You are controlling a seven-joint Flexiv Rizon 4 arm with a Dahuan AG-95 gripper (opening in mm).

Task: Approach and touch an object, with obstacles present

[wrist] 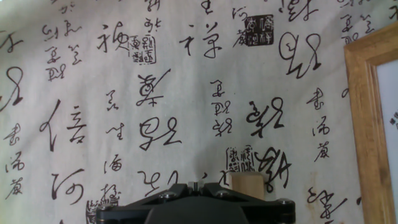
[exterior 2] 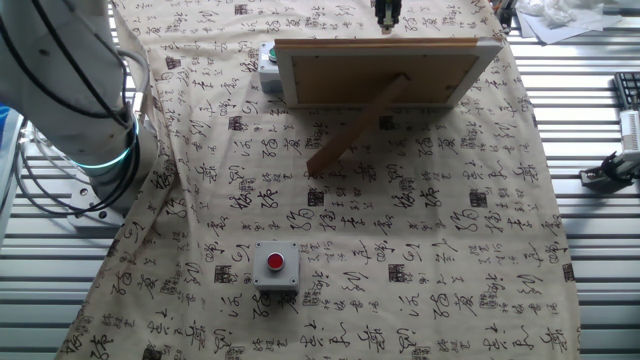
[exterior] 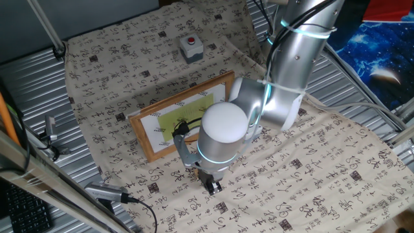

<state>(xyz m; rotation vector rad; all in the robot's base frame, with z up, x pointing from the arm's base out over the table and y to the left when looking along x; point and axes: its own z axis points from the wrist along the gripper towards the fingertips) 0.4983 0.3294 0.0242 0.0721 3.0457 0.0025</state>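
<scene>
The tiny light-tan wooden cube (wrist: 247, 185) lies on the printed cloth at the bottom of the hand view, just right of my gripper (wrist: 196, 185). I cannot tell whether they touch. The jaws look closed together with nothing between them. In one fixed view my gripper (exterior: 212, 186) points down at the cloth just in front of the picture frame (exterior: 169, 120), and the arm hides the cube. The frame's wooden edge shows at the right of the hand view (wrist: 362, 124). The other fixed view shows the frame's back (exterior 2: 380, 72) with its prop, and my gripper (exterior 2: 387, 12) behind it.
A grey box with a red button (exterior: 191, 46) stands on the far side of the frame; it also shows in the other fixed view (exterior 2: 275, 265). A box with a green button (exterior 2: 266, 55) peeks out beside the frame. Metal slats surround the cloth.
</scene>
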